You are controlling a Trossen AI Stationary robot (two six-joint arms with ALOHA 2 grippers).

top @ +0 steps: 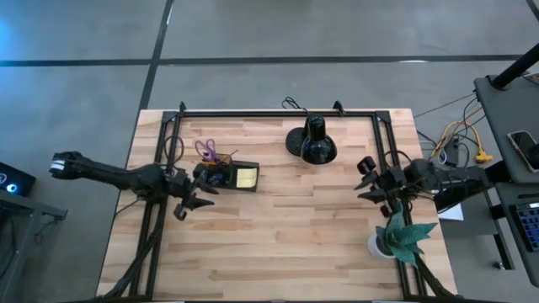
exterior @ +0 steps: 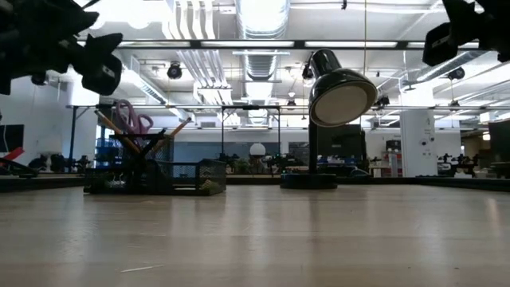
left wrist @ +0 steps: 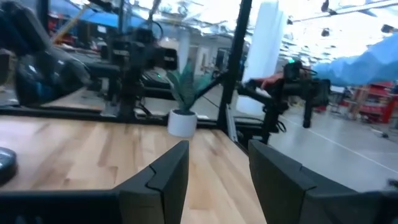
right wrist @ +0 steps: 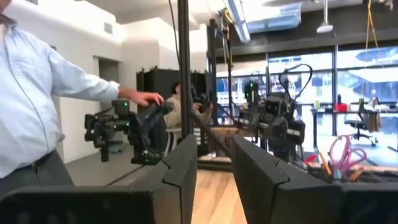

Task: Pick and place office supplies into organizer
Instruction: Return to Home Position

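The black organizer [top: 226, 175] stands on the table left of centre. The purple-handled scissors [top: 206, 151] and pens stick up from it, and the yellow sticky-note pad [top: 247, 178] lies in its right compartment. In the low view the organizer [exterior: 155, 177] holds the scissors [exterior: 131, 119] and a slanting orange pencil [exterior: 174, 132]. My left gripper [top: 192, 203] hovers open just near-left of the organizer, holding nothing; in its wrist view the left gripper [left wrist: 217, 177] has bare table between its fingers. My right gripper [top: 365, 180] waits open near the right edge; the right wrist view shows the right gripper [right wrist: 214, 171] empty too.
A black dome-shaped lamp [top: 312, 143] stands at the far centre of the table. A green plant in a white pot [top: 396, 240] sits by the near right edge, close below my right arm. A person in a light blue shirt [right wrist: 37, 87] stands off the near side of the table.
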